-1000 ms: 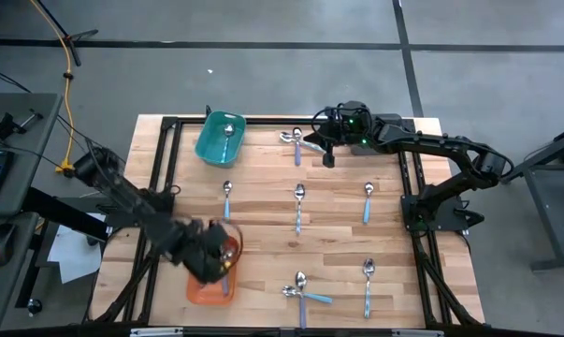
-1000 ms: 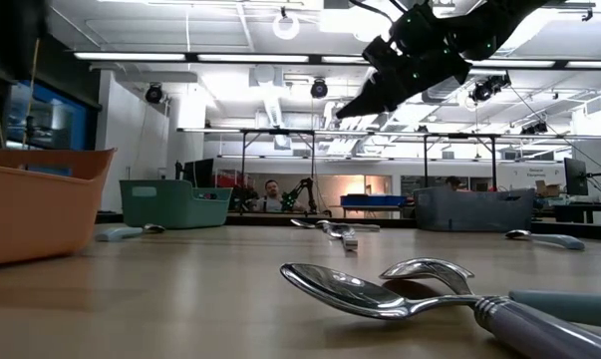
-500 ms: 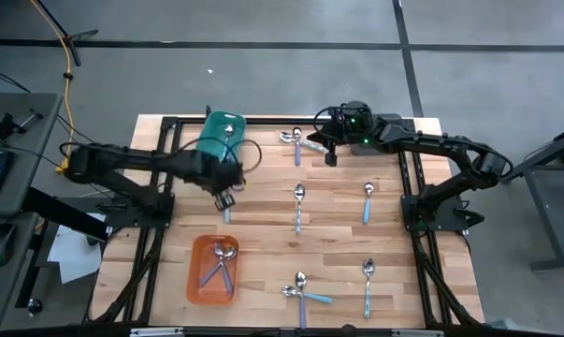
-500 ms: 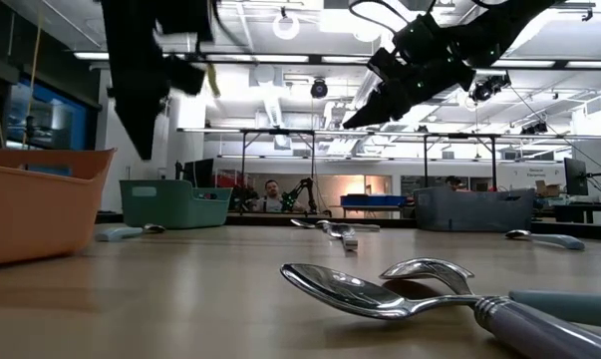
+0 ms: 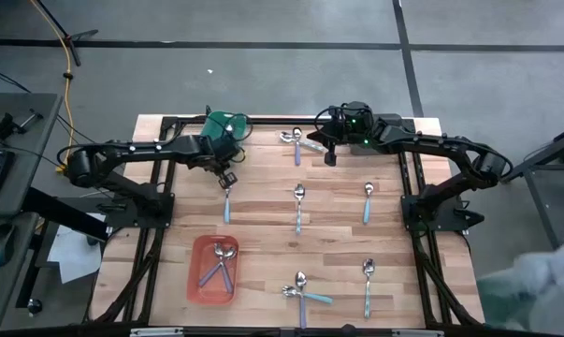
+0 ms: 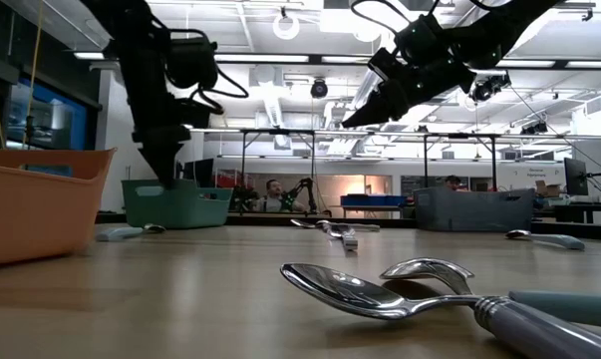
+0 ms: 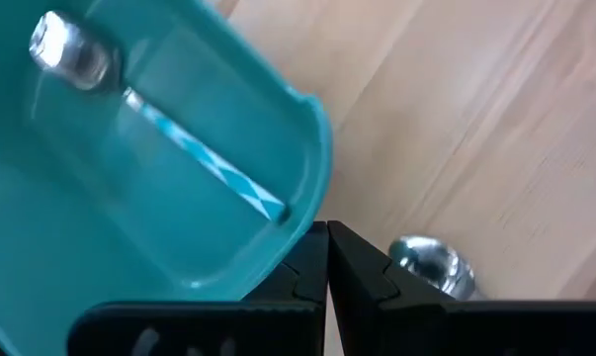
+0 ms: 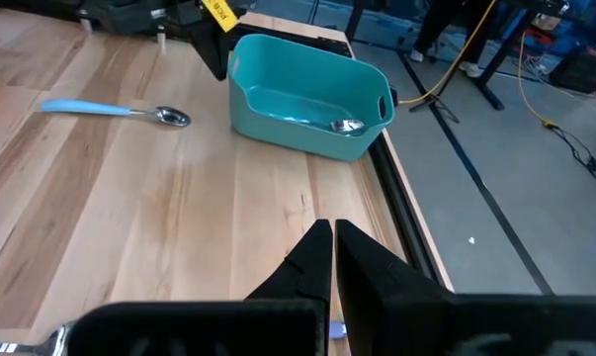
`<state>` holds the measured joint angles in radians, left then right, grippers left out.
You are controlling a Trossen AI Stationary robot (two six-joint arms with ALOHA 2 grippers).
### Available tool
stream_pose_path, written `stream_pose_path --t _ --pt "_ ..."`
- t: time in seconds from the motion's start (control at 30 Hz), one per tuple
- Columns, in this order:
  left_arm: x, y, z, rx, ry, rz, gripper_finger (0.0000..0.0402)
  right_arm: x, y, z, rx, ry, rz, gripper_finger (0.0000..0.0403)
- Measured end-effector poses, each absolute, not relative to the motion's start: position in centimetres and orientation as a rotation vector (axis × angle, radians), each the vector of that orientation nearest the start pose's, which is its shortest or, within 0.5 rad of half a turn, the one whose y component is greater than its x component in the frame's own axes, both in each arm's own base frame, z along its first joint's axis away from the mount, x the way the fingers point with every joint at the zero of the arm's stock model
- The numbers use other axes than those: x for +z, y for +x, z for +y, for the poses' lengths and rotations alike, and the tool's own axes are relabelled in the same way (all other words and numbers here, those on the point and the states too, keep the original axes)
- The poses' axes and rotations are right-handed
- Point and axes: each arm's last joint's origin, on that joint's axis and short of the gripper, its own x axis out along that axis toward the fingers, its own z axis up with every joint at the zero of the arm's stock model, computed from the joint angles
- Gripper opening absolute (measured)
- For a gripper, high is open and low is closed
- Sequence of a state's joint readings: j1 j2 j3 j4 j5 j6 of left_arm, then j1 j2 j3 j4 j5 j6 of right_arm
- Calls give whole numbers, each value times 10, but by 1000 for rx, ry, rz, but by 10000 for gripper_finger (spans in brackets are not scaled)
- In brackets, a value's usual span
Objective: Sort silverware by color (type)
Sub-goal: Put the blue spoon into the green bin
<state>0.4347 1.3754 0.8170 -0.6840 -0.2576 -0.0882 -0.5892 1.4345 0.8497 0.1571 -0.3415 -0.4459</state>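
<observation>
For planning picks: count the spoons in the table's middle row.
3: left spoon by the left gripper near the teal bin; centre spoon; right spoon beyond it. None looks hidden.

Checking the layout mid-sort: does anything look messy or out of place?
Only mildly: a crossed spoon pile lies near the right gripper, and another pile lies at the opposite edge. The loose spoons between them lie singly.
</observation>
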Motion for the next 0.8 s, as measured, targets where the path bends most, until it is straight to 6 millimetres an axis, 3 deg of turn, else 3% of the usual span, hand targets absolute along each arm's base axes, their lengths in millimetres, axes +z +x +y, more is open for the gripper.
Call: stream_pose_path --t 0.33,0.8 --pt "193 214 129 582 -207 1144 0 242 262 -164 -167 -226 407 0" --pt "197 221 117 536 -177 1122 0 243 262 -164 -174 -205 400 0"
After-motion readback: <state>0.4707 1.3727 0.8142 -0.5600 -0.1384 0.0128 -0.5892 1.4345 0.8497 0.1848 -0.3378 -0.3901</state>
